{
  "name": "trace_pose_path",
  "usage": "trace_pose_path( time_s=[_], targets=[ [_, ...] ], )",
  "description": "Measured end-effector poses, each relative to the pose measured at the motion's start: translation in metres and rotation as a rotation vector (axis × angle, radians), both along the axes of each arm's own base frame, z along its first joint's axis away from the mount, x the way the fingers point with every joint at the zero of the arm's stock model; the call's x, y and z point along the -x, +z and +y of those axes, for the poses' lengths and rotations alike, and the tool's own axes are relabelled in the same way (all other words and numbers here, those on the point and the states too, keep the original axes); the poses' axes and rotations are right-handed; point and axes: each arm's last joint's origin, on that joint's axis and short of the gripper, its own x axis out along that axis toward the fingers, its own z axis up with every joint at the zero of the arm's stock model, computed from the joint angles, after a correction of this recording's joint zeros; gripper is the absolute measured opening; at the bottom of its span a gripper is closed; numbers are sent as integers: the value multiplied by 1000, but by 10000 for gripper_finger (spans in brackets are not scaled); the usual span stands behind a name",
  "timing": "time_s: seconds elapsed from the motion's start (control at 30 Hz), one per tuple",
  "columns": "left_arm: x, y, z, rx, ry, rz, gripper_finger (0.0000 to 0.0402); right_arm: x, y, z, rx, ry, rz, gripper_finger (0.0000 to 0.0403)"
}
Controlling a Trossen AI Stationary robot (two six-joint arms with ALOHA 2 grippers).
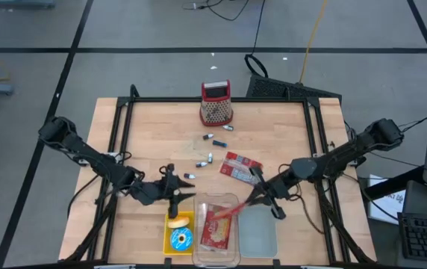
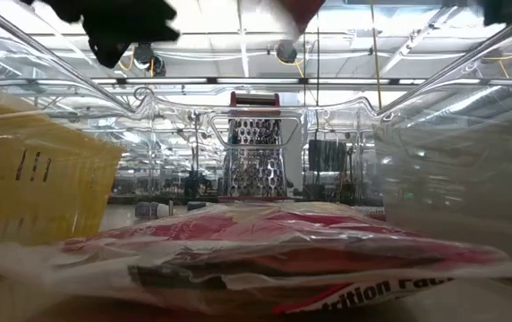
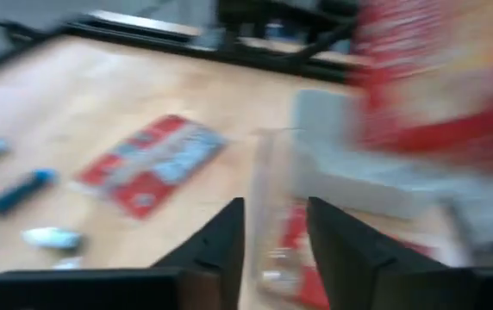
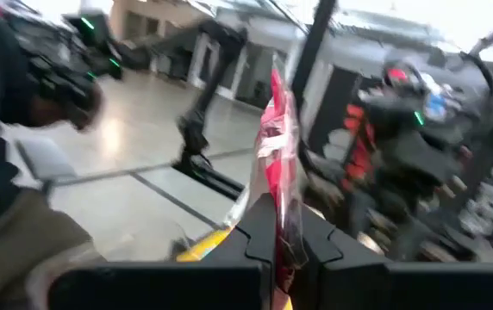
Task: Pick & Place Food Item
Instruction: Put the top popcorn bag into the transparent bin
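My right gripper (image 1: 252, 199) is shut on a red food packet (image 1: 230, 211), which it holds over a clear plastic container (image 1: 232, 198) near the table's front edge. A second red packet (image 1: 215, 229) lies flat on the container's floor, and a third (image 1: 240, 166) lies on the table beyond it. My left gripper (image 3: 277, 237) is open at the container's left side. Its fingers are in the air, higher than the container's clear wall (image 3: 266, 189). My right gripper pinches the packet's end (image 4: 283, 226) between its two fingers, and the packet shows edge-on running out past the fingertips. The fingers come from the table's right. The packet is lifted clear above the container. My left gripper does not touch the container's wall.
A yellow tray (image 1: 170, 237) holding a blue-and-white round item (image 1: 181, 239) stands left of the container, and a grey bin stands to its right. A metal grater (image 1: 216, 104) stands at the back. Several small blue and white pieces (image 1: 207, 158) lie mid-table.
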Motion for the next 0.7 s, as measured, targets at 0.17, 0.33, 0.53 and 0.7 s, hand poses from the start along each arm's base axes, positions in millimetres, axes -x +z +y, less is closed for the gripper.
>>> trace_pose_path(
  time_s=[0.17,0.33,0.53,0.7],
  targets=[
    [2,-1,6,-169,114,13,186,5,9,11,-29,44,-3,1],
    [5,6,13,-276,288,-31,210,-1,14,23,-56,-78,123,0],
    [3,8,23,-320,428,-46,214,-18,8,37,-60,-310,299,0],
    [0,7,29,-288,424,-38,214,-36,-5,48,-17,-364,384,0]
  ],
)
